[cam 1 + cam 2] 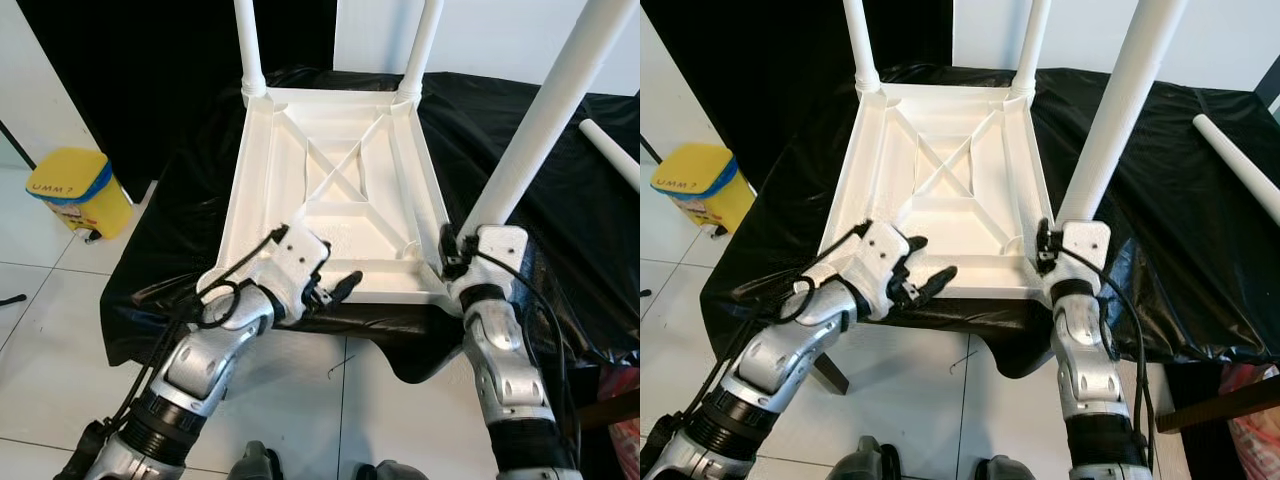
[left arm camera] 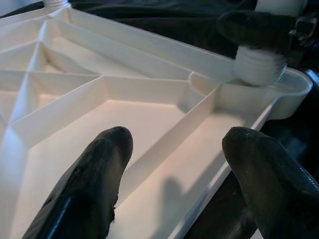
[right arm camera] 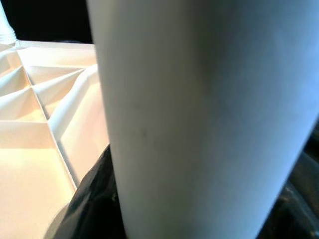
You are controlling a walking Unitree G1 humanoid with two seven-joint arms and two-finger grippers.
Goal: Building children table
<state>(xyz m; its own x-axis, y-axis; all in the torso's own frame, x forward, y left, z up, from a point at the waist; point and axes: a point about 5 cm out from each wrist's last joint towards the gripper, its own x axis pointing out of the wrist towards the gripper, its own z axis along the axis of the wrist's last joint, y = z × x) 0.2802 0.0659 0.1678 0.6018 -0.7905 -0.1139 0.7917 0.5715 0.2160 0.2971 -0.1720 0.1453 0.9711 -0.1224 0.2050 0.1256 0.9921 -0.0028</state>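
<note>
Right gripper (image 1: 462, 243) clamps white leg (image 1: 540, 125) at tabletop (image 1: 330, 180) corner; left gripper (image 1: 335, 288) open; tilted leg risks cross-threading.

3 legs (image 1: 560, 95) cut off at top

The upturned tabletop (image 1: 330, 190) lies on the cloth (image 1: 180, 230), a loose leg (image 1: 610, 152) to its right, a bin (image 1: 80, 190) left

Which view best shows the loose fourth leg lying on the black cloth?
The right eye view: the loose leg runs out of the picture at the right edge, on the black cloth to the right of the upturned tabletop. The left eye view catches a shorter stretch at its edge.
</note>
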